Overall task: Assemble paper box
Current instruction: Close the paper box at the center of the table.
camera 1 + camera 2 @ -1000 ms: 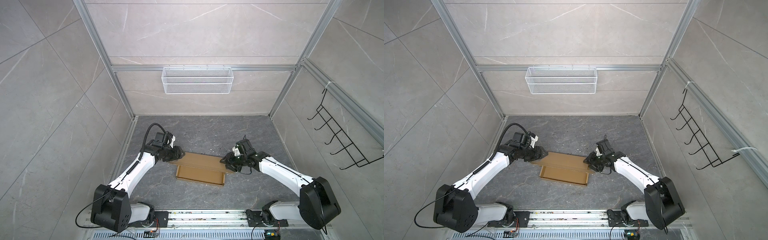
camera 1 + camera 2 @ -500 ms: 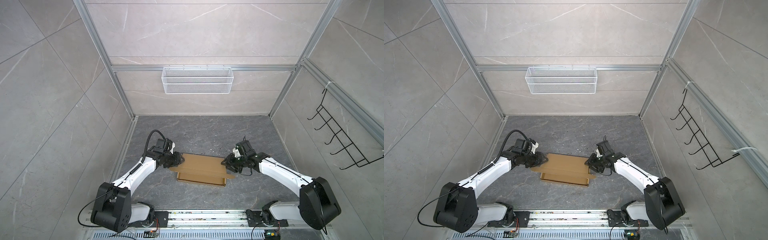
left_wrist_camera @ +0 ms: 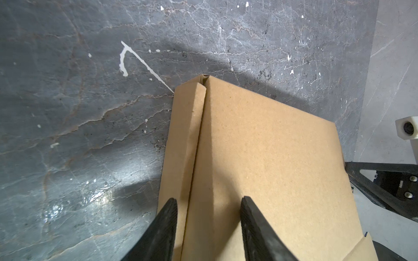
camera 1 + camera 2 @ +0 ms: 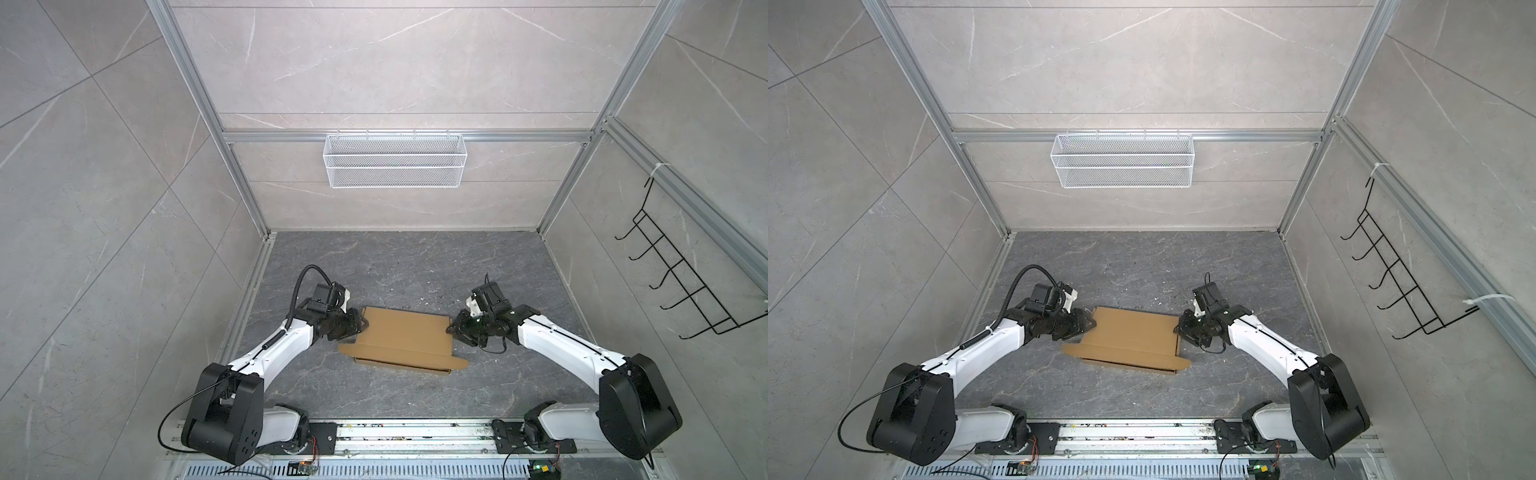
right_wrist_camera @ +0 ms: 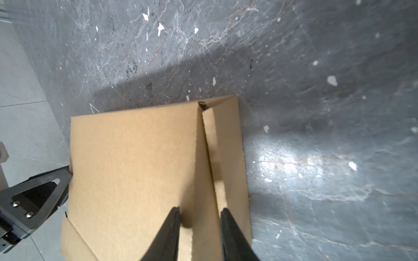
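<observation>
Cardboard box (image 4: 405, 343) folded shut, tabs not yet tucked

The left gripper (image 4: 362, 328) straddles the box's left edge fold, jaws apart and pinching nothing visible. The box lies mid-surface (image 4: 415, 266) between both arms, lid down over its base, with corner tabs (image 4: 458, 363) poking out in front. The right gripper (image 4: 451, 330) likewise stands apart over the right edge. Tucking the flaps probably remains. No label or print shows.

No writing, label, brand, number or sign can be read anywhere, not even on the plain paper box (image 4: 401, 343).
</observation>
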